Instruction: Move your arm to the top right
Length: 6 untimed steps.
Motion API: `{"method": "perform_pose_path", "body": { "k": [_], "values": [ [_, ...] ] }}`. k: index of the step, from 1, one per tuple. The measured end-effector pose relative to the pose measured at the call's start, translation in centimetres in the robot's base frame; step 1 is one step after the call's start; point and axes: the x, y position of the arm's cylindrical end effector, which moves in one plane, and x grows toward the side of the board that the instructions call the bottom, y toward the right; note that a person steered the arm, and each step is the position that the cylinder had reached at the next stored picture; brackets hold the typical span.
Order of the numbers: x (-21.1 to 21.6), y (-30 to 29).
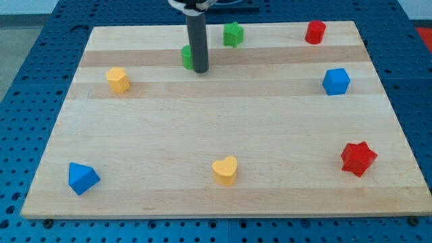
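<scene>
Pale wood makes up the board (223, 135), the largest thing in view, with blue pegboard showing past all four edges. Its top-right corner, the place I am asked to reach, lies well off toward the view's right from where I stand now.

My rod comes down from the view's top, and my tip (200, 69) rests on the board in the upper-left-of-centre part. I carry no jaws at all, only this plain rod, so nothing is gripped or held. A green block (186, 57), shape partly hidden by the rod, sits just beside the tip on the view's left, perhaps touching; I cannot tell.

To do this step well, I judge a slide toward the view's right and slightly up is needed. The green star-like block (233, 33) lies near that line, so I would pass below it. Further along, the red cylinder (314, 32) stands close to the target corner; I should stop short of it or skirt it rather than push it off the edge. The blue cube sits below that corner, leaving a lane between it and the red one.

The wide middle band is open. The red star (358, 158), yellow heart (225, 170), blue wedge-like block (82, 177) and yellow block (118, 79) are well apart from the route.
</scene>
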Motion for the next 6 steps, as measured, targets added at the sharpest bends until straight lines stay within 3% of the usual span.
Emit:
{"method": "perform_pose_path", "body": {
  "k": [1, 2, 4, 5, 6],
  "values": [
    [2.8, 3.0],
    [3.4, 9.6],
    [-2.4, 25.3],
    [-6.5, 29.4],
    [-9.9, 29.9]
  ]
}}
